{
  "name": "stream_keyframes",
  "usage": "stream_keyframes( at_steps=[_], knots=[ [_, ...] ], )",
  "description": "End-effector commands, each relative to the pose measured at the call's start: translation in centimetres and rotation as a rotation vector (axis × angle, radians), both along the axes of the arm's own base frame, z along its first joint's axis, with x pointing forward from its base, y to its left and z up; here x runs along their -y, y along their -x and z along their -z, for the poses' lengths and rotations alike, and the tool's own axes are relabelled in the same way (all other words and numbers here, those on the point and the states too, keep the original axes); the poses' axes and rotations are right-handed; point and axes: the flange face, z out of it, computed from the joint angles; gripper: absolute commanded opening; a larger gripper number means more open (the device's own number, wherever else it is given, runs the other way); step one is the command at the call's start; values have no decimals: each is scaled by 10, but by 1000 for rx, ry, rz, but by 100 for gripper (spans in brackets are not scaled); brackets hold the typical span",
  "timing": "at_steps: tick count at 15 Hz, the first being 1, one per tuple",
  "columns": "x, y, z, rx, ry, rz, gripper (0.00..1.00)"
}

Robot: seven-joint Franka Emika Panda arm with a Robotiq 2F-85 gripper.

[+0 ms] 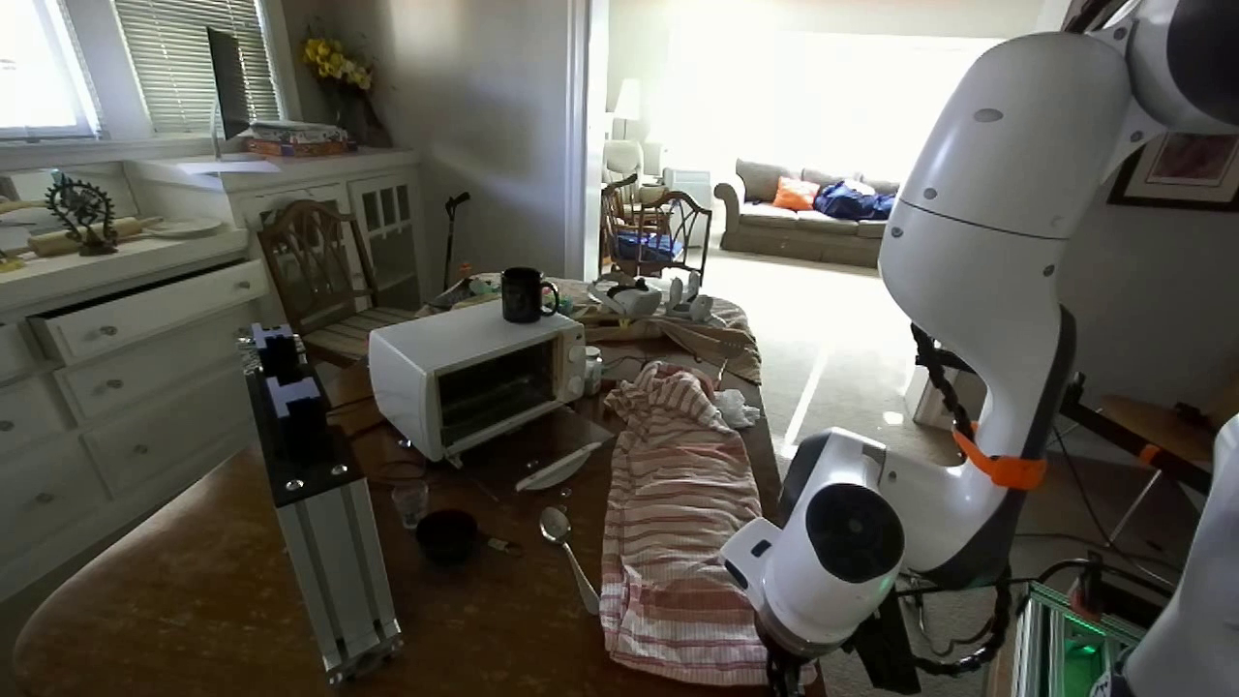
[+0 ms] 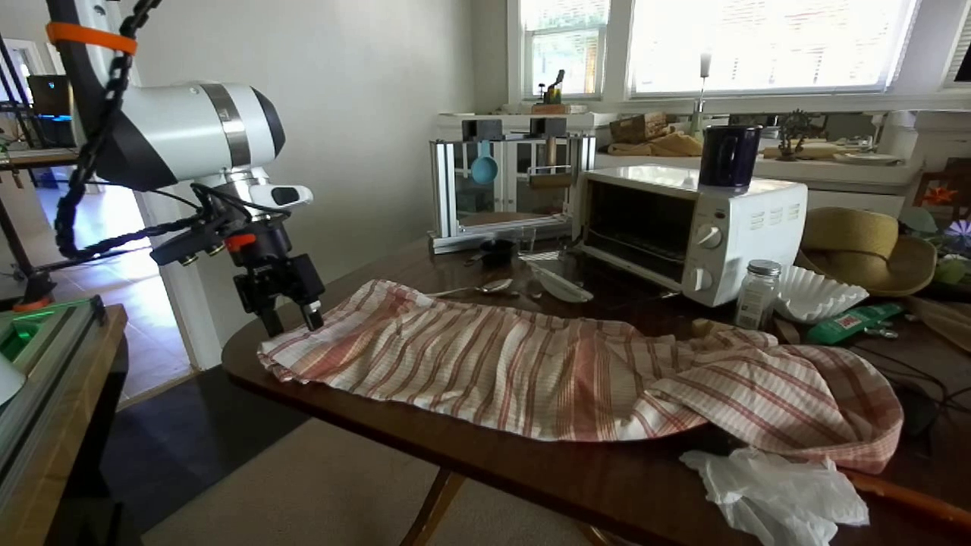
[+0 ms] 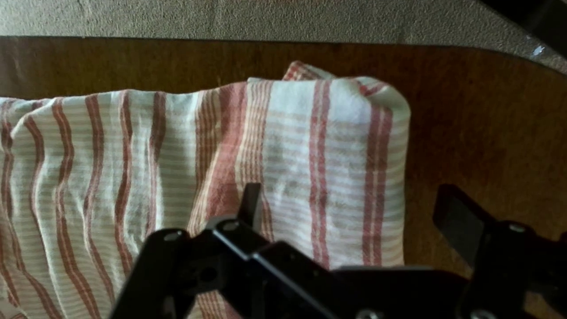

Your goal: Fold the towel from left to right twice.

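though near towel (image 2: 523,371), toaster oven (image 2: 705,220) apart

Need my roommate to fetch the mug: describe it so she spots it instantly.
On the wooden table, find the white toaster oven. The dark, handled mug stands on top, toward the knob end. Unlike the jar and hat nearby, it sits up on the oven.

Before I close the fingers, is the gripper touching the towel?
Cannot tell. In an exterior view, the open gripper overlaps the towel, but neither contact nor gap shows plainly; the wrist view leaves height unclear.
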Motion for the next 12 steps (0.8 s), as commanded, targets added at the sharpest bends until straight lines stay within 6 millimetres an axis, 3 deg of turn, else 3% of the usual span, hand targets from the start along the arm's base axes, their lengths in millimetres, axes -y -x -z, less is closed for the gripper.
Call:
stream_keyframes(
  at_steps=[1,8,10,12],
  knots=[
    [-2,-2,14,35,-18,12,74],
    [0,-9,29,75,-28,27,18],
    [0,-12,29,67,-39,36,5],
    [2,-18,22,40,-55,53,0]
  ],
)
